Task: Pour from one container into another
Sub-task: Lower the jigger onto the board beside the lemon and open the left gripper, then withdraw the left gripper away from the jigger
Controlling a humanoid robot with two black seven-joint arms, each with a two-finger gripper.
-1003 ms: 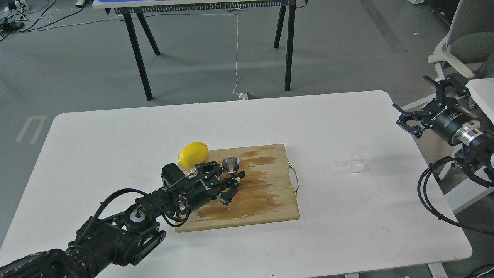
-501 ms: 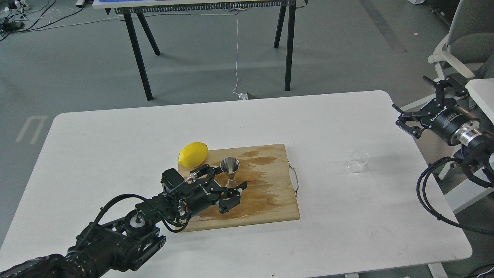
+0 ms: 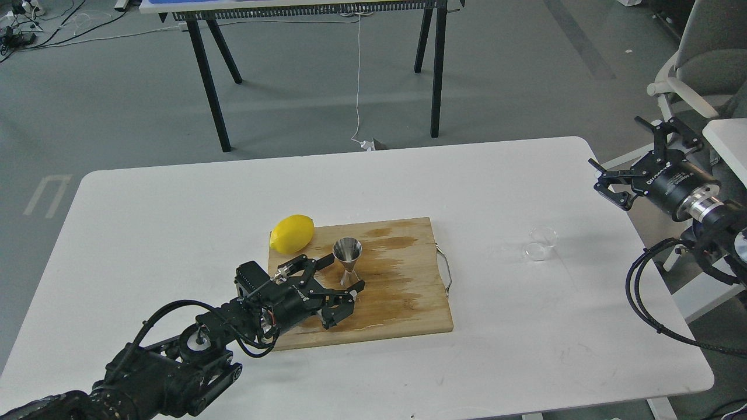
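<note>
The steel jigger stands upright on the wet wooden cutting board, free of any grip. My left gripper is open just to its near left, one finger left of the jigger and one by its base, neither holding it. The clear glass cup sits on the white table right of the board. My right gripper hangs open in the air beyond the table's right edge, well above and right of the cup.
A yellow lemon rests at the board's far left corner. The board has a metal handle on its right side. A chair stands at the far right, another table behind.
My left gripper has let go of the jigger and drawn back toward me and to the left; the jigger now stands alone. The right gripper stayed almost still.
</note>
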